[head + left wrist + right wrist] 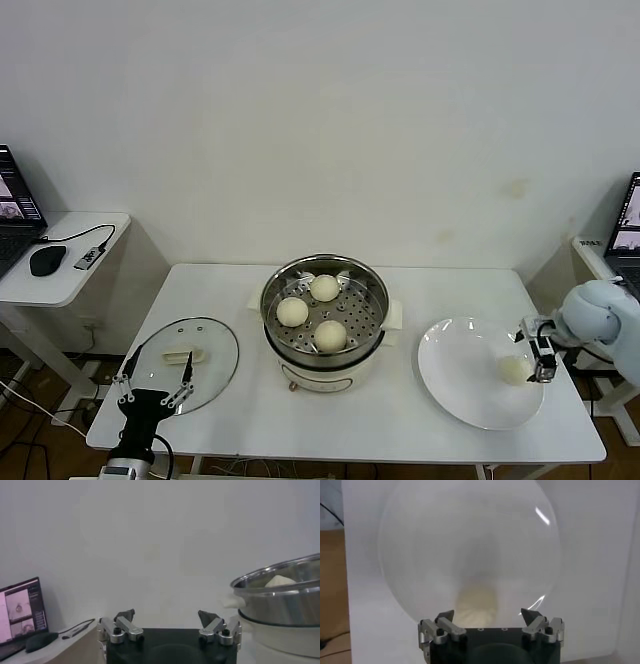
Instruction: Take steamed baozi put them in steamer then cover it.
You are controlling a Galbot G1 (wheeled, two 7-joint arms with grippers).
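Observation:
The steel steamer (275, 290) stands at the table's middle with three cream-white baozi (330, 335) on its perforated tray. A fourth baozi (515, 370) lies on the white plate (455, 375) at the right. My right gripper (535, 352) is open just beside this baozi at the plate's right edge; in the right wrist view the baozi (476, 605) lies between and just beyond the open fingers (445, 616). The glass cover (215, 350) with its cream handle lies flat at the table's left. My left gripper (155, 380) is open, parked at the cover's near edge; the steamer (280, 595) shows in its wrist view.
A small side table (60, 285) at the far left holds a laptop, a mouse (47, 260) and a cable. Another laptop (625, 225) stands on a stand at the far right. The white wall rises behind the table.

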